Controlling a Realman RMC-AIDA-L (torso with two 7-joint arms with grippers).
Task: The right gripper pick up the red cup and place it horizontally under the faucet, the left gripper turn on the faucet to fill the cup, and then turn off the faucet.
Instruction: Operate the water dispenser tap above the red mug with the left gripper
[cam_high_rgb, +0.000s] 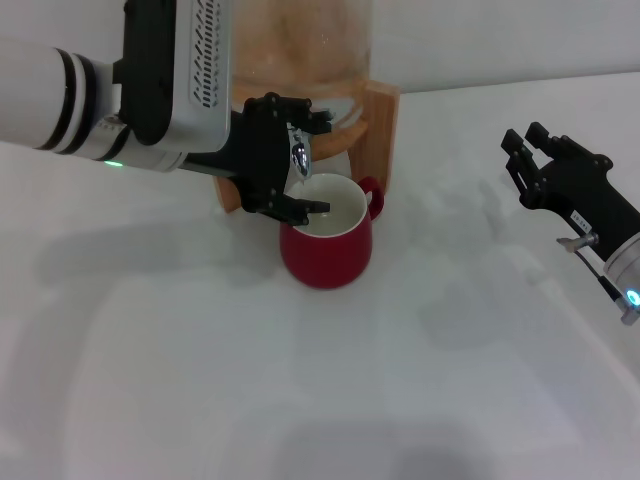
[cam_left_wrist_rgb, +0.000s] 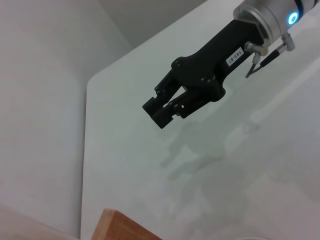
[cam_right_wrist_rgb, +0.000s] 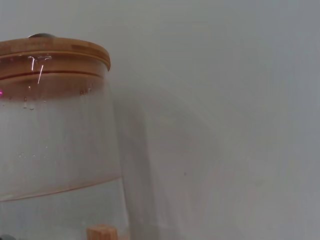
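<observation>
In the head view the red cup (cam_high_rgb: 326, 250) stands upright on the white table, its white inside showing and its handle toward the wooden stand. The small chrome faucet (cam_high_rgb: 298, 157) hangs just above the cup's rim. My left gripper (cam_high_rgb: 320, 160) reaches in from the left, open, with its black fingers (cam_high_rgb: 300, 208) spread above and below the faucet; I cannot tell whether they touch it. My right gripper (cam_high_rgb: 535, 150) hovers far to the right, open and empty, well clear of the cup. The left wrist view shows that same right gripper (cam_left_wrist_rgb: 159, 111) over bare table.
Behind the cup, a glass water jar (cam_high_rgb: 300, 50) sits on a wooden stand (cam_high_rgb: 380, 120). The right wrist view shows the jar (cam_right_wrist_rgb: 55, 140) partly filled, with a wooden lid (cam_right_wrist_rgb: 55, 50). A corner of the stand (cam_left_wrist_rgb: 125, 227) appears in the left wrist view.
</observation>
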